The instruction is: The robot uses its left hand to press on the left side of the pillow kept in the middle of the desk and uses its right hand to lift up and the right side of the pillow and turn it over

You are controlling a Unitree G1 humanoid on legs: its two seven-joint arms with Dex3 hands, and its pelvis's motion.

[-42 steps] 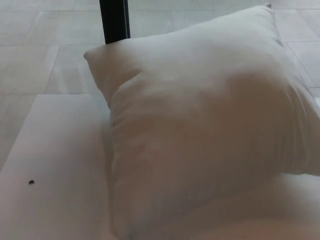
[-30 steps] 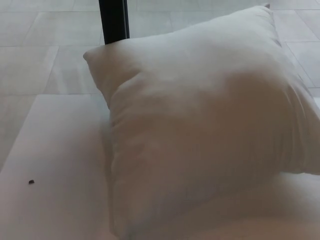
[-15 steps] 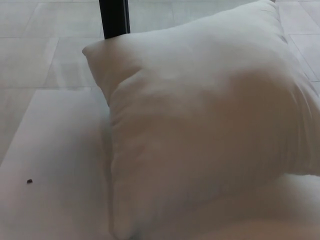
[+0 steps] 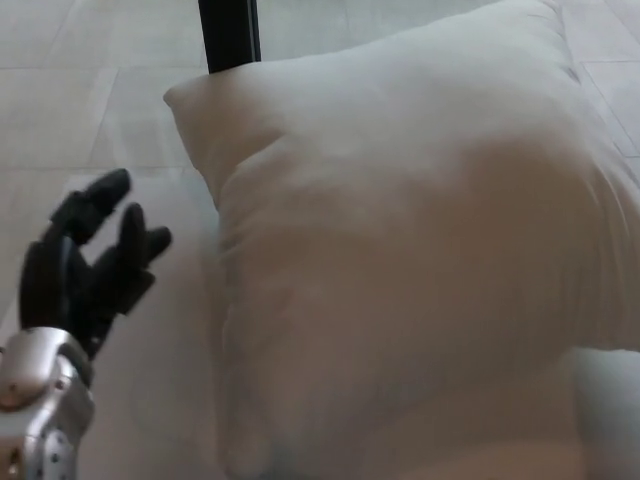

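I see a soft, matt cloth pillow, my left hand in matt black plastic, its wrist glossy metal.

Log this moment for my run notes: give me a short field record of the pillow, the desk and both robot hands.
pillow: white pillow, fills most of the view, lying on the desk
desk: white desk, bare strip showing left of the pillow
left hand: left hand raised over the desk's left part, fingers apart, holding nothing, not touching the pillow
right hand: not in view
background: black post beyond the pillow
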